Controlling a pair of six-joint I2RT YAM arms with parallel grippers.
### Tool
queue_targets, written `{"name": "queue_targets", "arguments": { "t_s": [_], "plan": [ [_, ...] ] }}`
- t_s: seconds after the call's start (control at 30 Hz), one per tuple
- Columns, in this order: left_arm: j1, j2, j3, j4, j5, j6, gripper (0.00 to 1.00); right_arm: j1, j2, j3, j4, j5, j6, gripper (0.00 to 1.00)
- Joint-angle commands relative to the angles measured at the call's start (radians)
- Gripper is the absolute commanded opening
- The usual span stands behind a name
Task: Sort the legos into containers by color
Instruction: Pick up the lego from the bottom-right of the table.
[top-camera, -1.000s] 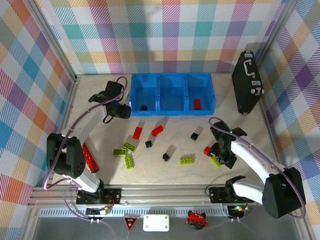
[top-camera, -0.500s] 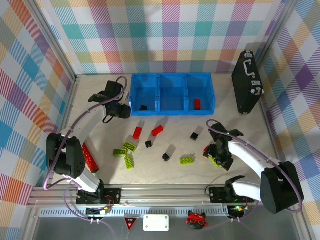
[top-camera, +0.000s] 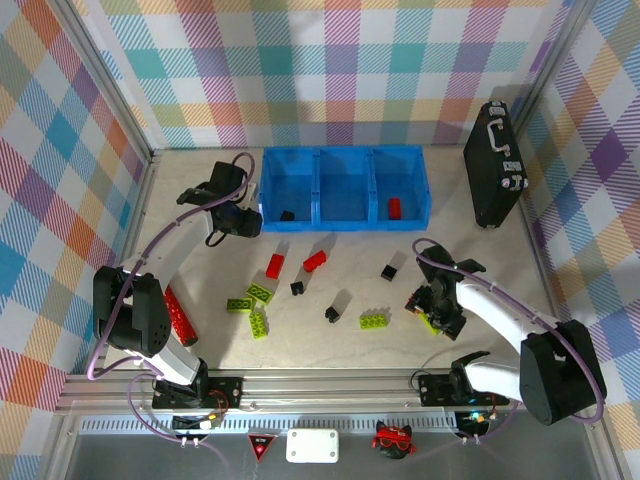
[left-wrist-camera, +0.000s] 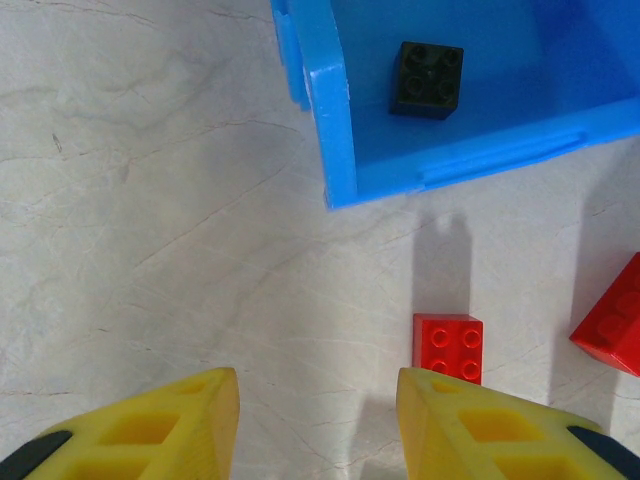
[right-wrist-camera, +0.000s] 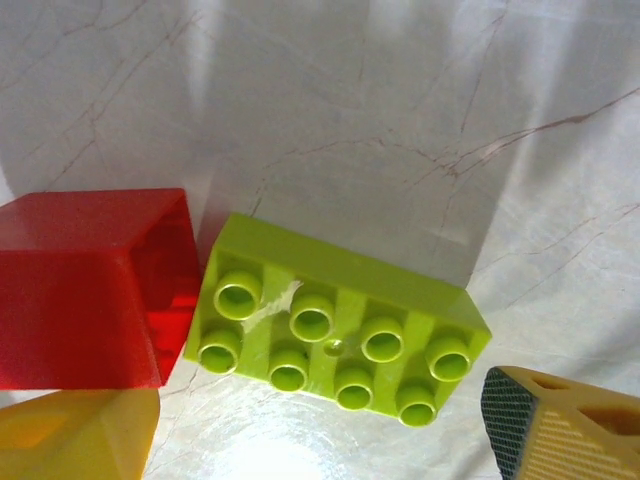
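Note:
The blue containers (top-camera: 345, 152) stand in a row at the back; the left bin (left-wrist-camera: 335, 110) holds a black lego (left-wrist-camera: 427, 79), the right one a red lego (top-camera: 394, 207). Red, black and lime legos lie scattered mid-table, among them a red lego (top-camera: 274, 265) and a lime lego (top-camera: 375, 320). My left gripper (top-camera: 243, 222) hovers open beside the left bin, nothing between its fingers (left-wrist-camera: 318, 430), with a red lego (left-wrist-camera: 447, 346) just ahead. My right gripper (top-camera: 432, 308) is open and low over a lime lego (right-wrist-camera: 337, 335); it (right-wrist-camera: 320, 440) straddles that lego's near edge, a red lego (right-wrist-camera: 90, 290) touching on the left.
A black handled case (top-camera: 495, 165) leans at the back right. A long red brick (top-camera: 178, 315) lies by the left arm's base. Checked walls close in the table on three sides, with a metal rail (top-camera: 300, 380) along the near edge.
My right gripper has slid a little left and down onto the lime and red legos, and its jaws have widened. The left arm has not moved.

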Motion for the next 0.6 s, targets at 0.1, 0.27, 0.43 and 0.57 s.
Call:
{"name": "queue_targets", "arguments": {
  "t_s": [0.1,0.27,0.43,0.57],
  "plan": [
    [0.017,-0.011,0.002,0.002,0.000,0.019,0.45,0.001,-0.003,-0.021,-0.008,0.039,0.074,0.84],
    [0.018,-0.012,0.002,0.002,0.001,0.019,0.45,-0.001,0.000,-0.029,-0.002,0.062,0.103,0.84],
    [0.018,-0.012,0.003,0.002,0.002,0.019,0.45,-0.001,-0.003,-0.036,0.013,0.052,0.139,0.83],
    [0.020,-0.014,0.003,0.002,0.003,0.019,0.45,-0.003,-0.008,-0.035,0.005,0.049,0.197,0.79]
  ]
}}
